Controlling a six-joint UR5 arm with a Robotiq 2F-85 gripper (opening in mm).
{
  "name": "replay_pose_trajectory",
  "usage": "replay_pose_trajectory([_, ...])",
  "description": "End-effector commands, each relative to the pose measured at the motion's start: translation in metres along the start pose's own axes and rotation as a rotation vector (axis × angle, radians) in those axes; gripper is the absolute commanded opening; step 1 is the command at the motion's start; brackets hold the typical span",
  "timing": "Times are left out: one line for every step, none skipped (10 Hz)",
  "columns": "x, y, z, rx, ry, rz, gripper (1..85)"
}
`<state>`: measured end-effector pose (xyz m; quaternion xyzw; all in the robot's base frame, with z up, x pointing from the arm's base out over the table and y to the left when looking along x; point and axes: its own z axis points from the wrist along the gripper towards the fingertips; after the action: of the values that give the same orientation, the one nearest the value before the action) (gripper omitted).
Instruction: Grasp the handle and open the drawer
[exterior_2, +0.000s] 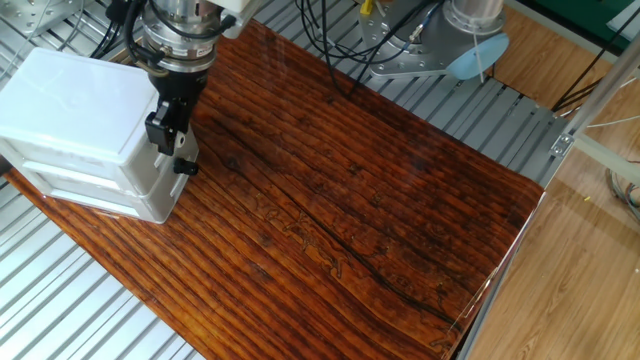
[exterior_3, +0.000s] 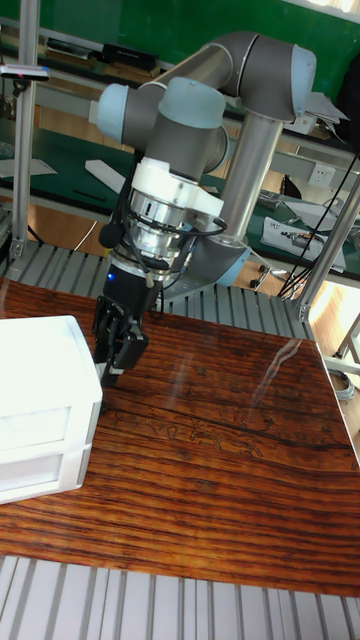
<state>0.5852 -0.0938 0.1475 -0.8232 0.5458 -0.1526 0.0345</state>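
Observation:
A white two-drawer box (exterior_2: 75, 110) stands at the table's left end. Its upper drawer (exterior_2: 166, 176) faces right and its front sits flush with the box. The handle (exterior_2: 185, 167), a short stub with a black knob, sticks out of that front. My gripper (exterior_2: 170, 148) hangs close against the drawer front, its black fingers just above and left of the knob, not around it. In the tall fixed view the gripper (exterior_3: 112, 372) shows two fingers with a gap between them, open, at the box's (exterior_3: 40, 420) right edge. The handle is hidden in that view.
The box rests on a dark wood-grain board (exterior_2: 350, 200) set on a ribbed metal table (exterior_2: 60, 300). Black cables (exterior_2: 330, 40) and the arm's base (exterior_2: 440, 50) lie at the back. A shallower lower drawer (exterior_2: 165, 205) sits under the upper one.

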Motion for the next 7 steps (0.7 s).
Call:
replay_pose_trajectory([-0.0011,-0.0022,0.0009,0.014,-0.014,0.015,45.7])
replay_pose_trajectory([-0.0018,-0.0024,0.0015,0.015,-0.017,0.014,44.3])
replay_pose_trajectory([-0.0016,-0.0023,0.0020,0.015,-0.017,0.014,43.7])
replay_pose_trajectory([-0.0022,-0.0025,0.0023,0.016,-0.020,0.013,42.3])
replay_pose_trajectory([-0.0021,-0.0041,0.0023,0.023,-0.020,0.011,41.0])
replay_pose_trajectory([-0.0025,-0.0038,0.0024,0.022,-0.022,0.010,39.7])
replay_pose_trajectory([-0.0025,-0.0038,0.0025,0.022,-0.022,0.009,38.3])
